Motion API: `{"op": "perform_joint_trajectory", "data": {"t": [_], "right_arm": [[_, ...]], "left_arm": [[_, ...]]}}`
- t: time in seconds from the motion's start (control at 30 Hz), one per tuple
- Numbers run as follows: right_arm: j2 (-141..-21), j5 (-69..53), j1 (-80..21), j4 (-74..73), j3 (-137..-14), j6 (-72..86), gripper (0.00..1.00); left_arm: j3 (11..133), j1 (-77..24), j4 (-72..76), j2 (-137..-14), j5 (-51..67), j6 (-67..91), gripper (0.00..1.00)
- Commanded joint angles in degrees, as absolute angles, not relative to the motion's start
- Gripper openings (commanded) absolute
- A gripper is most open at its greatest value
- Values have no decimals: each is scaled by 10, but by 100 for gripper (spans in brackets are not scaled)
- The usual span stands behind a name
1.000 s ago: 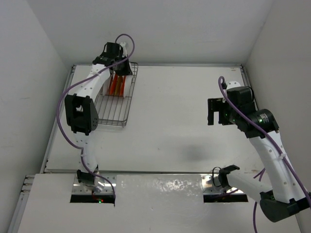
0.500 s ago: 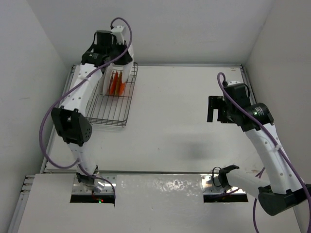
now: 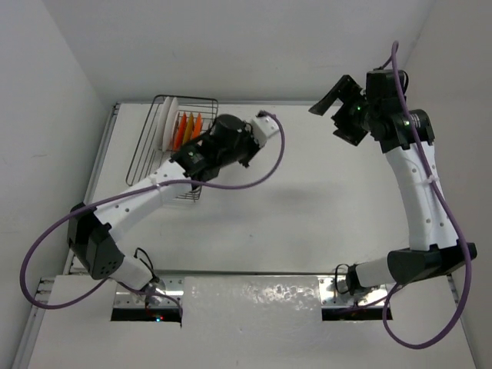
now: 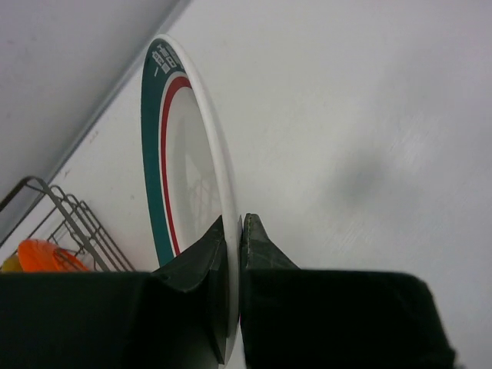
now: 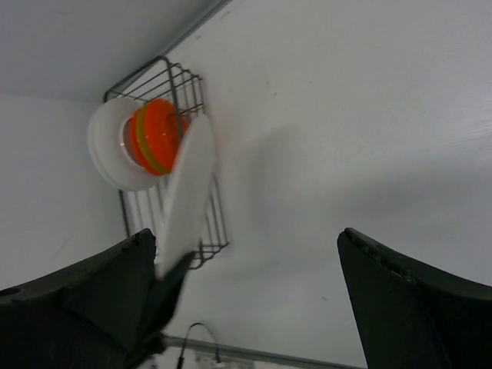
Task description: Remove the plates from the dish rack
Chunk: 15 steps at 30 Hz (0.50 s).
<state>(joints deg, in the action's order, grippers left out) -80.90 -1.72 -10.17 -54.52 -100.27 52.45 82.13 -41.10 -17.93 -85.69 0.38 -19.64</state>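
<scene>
One white plate (image 4: 184, 177), round and glossy with a dark teal-and-red ring at its rim, stood on edge over the matte white table (image 3: 307, 200), near the dark wire dish rack (image 3: 146, 146). The left gripper (image 4: 233, 223) pinched its rim tight between black jaws. Orange and yellowish plates (image 5: 157, 134) stood upright in the rack. The right gripper (image 5: 246, 238) hung wide open, empty.
</scene>
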Motion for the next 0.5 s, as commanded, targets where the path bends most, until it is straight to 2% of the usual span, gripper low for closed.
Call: {"op": "perform_joint_trajectory", "data": {"t": [0.0, 0.07, 0.3, 0.43, 0.47], "right_arm": [[-824, -95, -103, -492, -1002, 608, 98], [-824, -122, -112, -456, -946, 625, 96], [-884, -125, -189, -404, -910, 612, 91], [-901, -120, -189, -377, -892, 604, 81], [-902, -120, -189, -367, -889, 600, 72]], "left_arm": [[788, -451, -70, -802, -119, -297, 0], [781, -463, -74, -799, -113, -311, 0], [789, -500, -76, -805, -77, -306, 0], [802, -507, -85, -821, -61, -298, 0], [802, -509, -85, -823, -60, -297, 0]]}}
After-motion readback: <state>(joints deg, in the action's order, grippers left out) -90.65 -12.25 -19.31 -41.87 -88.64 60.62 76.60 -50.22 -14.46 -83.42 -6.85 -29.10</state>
